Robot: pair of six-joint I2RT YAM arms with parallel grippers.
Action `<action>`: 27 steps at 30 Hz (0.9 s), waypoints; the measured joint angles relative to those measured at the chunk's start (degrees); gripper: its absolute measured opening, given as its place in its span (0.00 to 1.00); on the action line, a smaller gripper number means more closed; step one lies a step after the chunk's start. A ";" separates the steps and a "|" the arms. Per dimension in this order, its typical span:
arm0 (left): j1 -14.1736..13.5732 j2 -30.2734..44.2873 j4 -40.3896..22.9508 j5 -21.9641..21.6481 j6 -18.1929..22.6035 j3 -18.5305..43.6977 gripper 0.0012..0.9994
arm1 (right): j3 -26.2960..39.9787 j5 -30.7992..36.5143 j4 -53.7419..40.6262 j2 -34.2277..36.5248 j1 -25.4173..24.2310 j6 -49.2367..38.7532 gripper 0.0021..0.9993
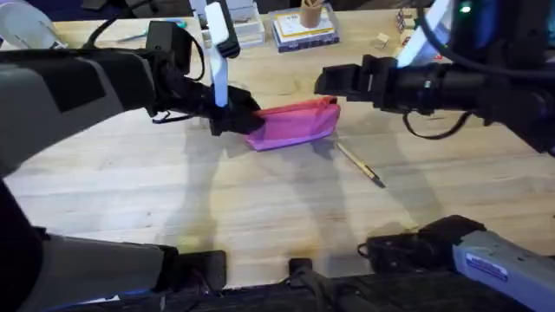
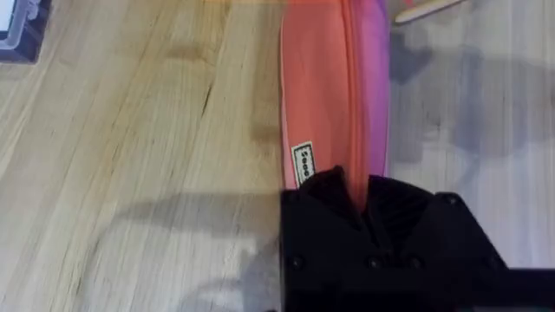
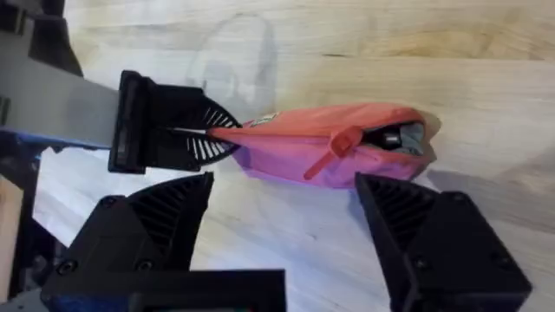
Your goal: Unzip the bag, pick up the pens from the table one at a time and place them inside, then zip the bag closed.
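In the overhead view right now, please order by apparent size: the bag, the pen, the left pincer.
1. The bag, largest.
2. The left pincer; it looks somewhat smaller, though it sits nearer the camera, so this is unsure.
3. The pen, thinnest and smallest.

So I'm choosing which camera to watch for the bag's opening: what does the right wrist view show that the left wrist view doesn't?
Right wrist view alone: the bag's far end gaping open, something dark inside, the pull tab hanging out, and the open right pincer.
Left wrist view alone: a tan pen on the table.
Both: the pink bag with the left pincer shut on its end.
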 joint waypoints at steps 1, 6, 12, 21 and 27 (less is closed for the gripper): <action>0.00 0.00 0.00 0.00 0.00 0.00 0.04 | 0.00 0.02 0.47 0.66 0.02 0.34 1.00; 0.00 0.00 0.00 0.00 0.00 0.00 0.04 | 0.00 0.12 3.96 3.63 0.02 4.12 1.00; 0.00 0.00 0.00 0.00 0.00 0.00 0.04 | 0.00 4.20 7.33 9.45 0.86 16.18 1.00; -0.02 0.00 0.00 0.02 0.00 0.00 0.04 | 0.00 6.06 9.83 13.96 2.54 19.33 1.00; -0.02 0.00 0.00 0.03 0.01 0.00 0.04 | 0.22 6.26 10.30 15.94 2.56 19.33 0.95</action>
